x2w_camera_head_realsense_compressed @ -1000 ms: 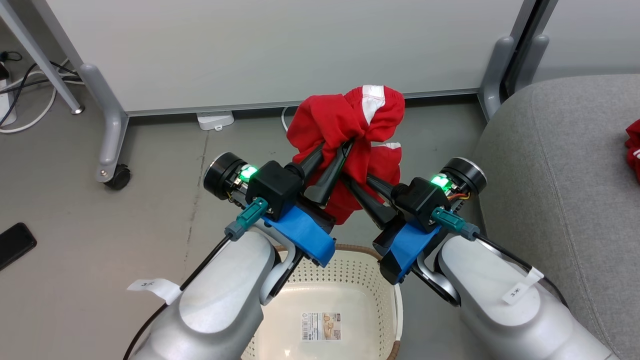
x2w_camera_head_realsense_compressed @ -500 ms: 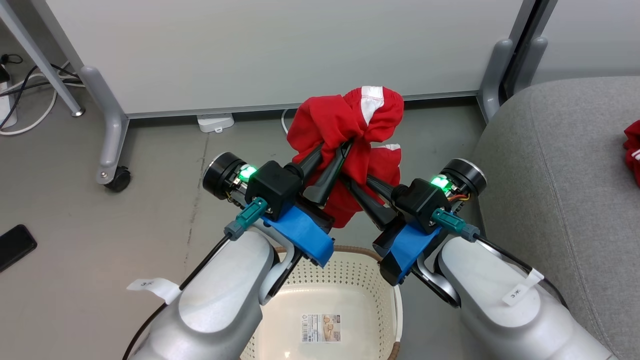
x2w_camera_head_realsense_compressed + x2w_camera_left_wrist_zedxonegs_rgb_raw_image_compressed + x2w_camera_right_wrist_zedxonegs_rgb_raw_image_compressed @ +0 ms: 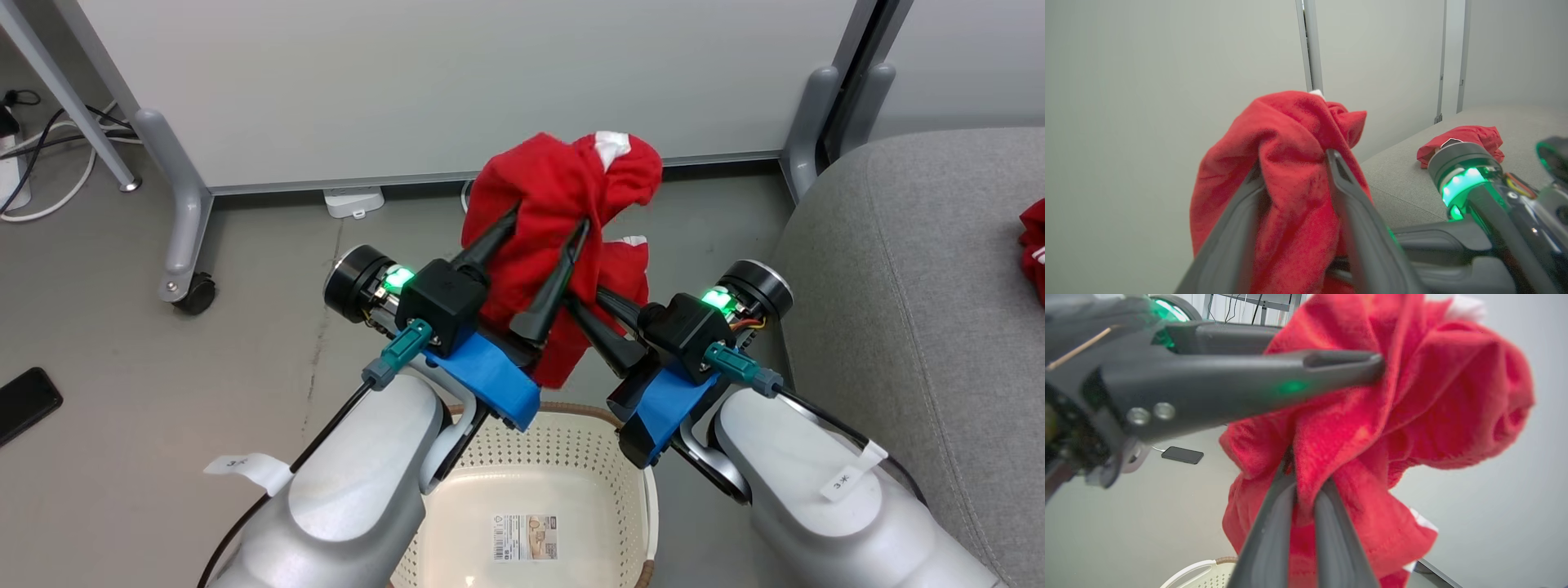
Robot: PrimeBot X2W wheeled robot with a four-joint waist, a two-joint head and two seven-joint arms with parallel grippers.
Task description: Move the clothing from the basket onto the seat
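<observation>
A bright red shirt (image 3: pixel 563 184) hangs bunched in the air above the floor, beyond the cream-white basket (image 3: pixel 571 441). My left gripper (image 3: pixel 547 219) stands open, its fingers spread with red cloth (image 3: pixel 1286 163) draped between them. My right gripper (image 3: pixel 581 300) is shut on the same shirt (image 3: pixel 1412 396) from the right, its fingers pinching a fold. The basket holds no clothing; a label shows on its floor. A second red shirt (image 3: pixel 1035 245) lies on the grey seat (image 3: pixel 898 286) at the right edge.
A pale grey partition panel (image 3: pixel 449 82) stands behind the shirt, its wheeled foot (image 3: pixel 192 290) at the left. A dark phone (image 3: pixel 24 396) lies on the floor at far left, with cables (image 3: pixel 33 163) near the back corner.
My left gripper's fingers have spread apart from a pinch on the shirt. The cloth bunch has slumped over them and its white stripe is mostly folded away. The right gripper holds as before.
</observation>
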